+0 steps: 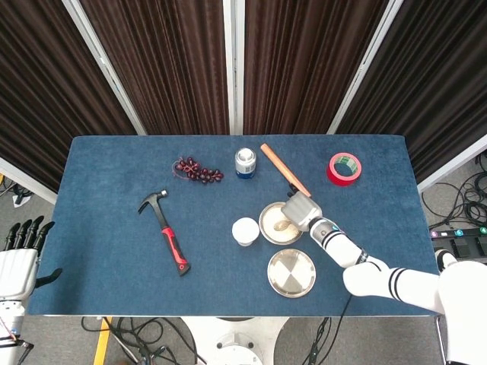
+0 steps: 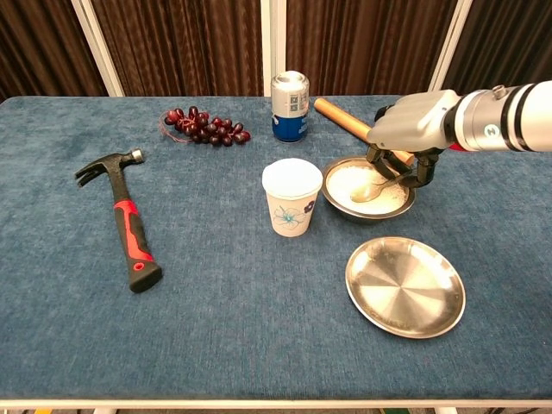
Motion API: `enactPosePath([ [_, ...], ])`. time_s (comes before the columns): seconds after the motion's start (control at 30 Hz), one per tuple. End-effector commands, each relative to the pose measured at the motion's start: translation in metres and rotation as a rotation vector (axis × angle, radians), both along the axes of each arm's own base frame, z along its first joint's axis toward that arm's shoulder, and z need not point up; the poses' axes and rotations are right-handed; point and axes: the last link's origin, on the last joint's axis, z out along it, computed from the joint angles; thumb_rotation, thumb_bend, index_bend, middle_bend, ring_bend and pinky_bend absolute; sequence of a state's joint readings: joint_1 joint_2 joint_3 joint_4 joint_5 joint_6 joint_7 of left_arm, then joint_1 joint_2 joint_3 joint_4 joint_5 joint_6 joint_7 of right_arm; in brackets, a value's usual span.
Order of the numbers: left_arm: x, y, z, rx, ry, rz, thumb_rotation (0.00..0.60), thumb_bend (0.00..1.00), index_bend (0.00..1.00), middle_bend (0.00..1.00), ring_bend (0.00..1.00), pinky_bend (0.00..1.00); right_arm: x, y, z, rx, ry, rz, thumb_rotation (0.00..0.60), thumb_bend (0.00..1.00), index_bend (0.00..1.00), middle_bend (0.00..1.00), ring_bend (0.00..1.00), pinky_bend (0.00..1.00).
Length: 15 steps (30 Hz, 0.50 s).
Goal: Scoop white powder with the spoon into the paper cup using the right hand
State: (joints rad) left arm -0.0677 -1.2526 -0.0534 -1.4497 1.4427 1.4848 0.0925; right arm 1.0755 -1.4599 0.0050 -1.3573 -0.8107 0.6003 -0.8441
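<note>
My right hand hovers over the right side of the metal bowl of white powder and grips a metal spoon by its handle. The spoon's bowl lies in the powder, tilted down to the left. A white paper cup with a blue flower print stands upright just left of the bowl, apart from it. My left hand hangs open off the table's left edge, holding nothing.
An empty metal plate lies in front of the bowl. A wooden rod, a blue can and red tape stand behind. Grapes and a red-handled hammer lie to the left.
</note>
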Motion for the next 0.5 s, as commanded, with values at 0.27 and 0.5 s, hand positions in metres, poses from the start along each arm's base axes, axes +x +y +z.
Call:
enactPosePath([
  [0.27,-0.005,-0.002,-0.003,-0.004,-0.007,0.006,0.6,0.07,0.19,0.15,0.04,0.05,0.015,0.008,-0.014,-0.006,0.066,0.052,0.6,0.38,0.54,0.56,0.18,0.0],
  [0.5,-0.004,-0.001,-0.003,-0.002,-0.008,0.003,0.6,0.07,0.19,0.15,0.04,0.05,0.018,0.008,-0.013,-0.003,0.051,0.045,0.6,0.38,0.54,0.56,0.18,0.0],
])
